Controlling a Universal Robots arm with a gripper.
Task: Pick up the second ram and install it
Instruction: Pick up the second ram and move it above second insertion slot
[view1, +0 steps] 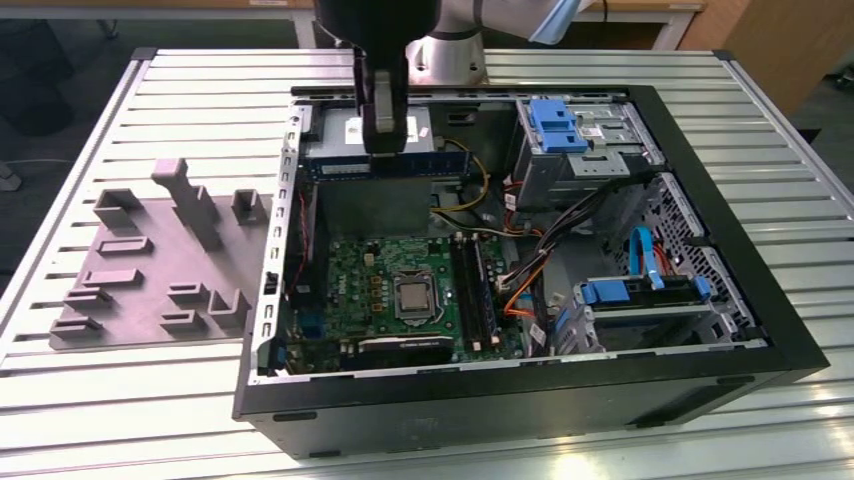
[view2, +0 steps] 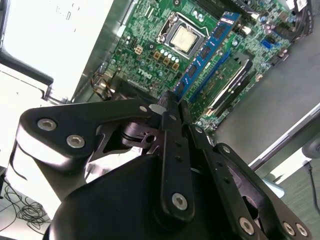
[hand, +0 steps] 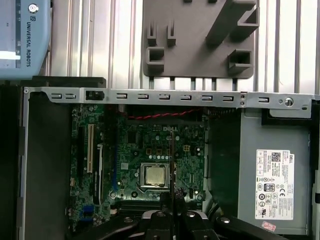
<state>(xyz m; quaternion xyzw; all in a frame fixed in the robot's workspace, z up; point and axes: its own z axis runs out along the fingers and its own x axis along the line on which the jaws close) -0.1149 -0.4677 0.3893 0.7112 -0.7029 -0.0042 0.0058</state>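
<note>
Pinching the second ram (view1: 434, 165) at its middle with the gripper (view1: 384, 150), jaws drawn narrow on the strip, in the air over the motherboard, beside the grey power-supply box (view1: 334, 140); lifted clear. Pick-up seemingly done, install not yet done: one blue module (view2: 207, 52) seated on the motherboard (view1: 360, 275), neighbouring black slot (view2: 232, 70) apparently empty.

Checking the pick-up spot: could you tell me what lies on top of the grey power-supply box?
Nothing; the second ram, a thin blue-green strip, is held in the air by the gripper. The gripper hides its middle.
</note>
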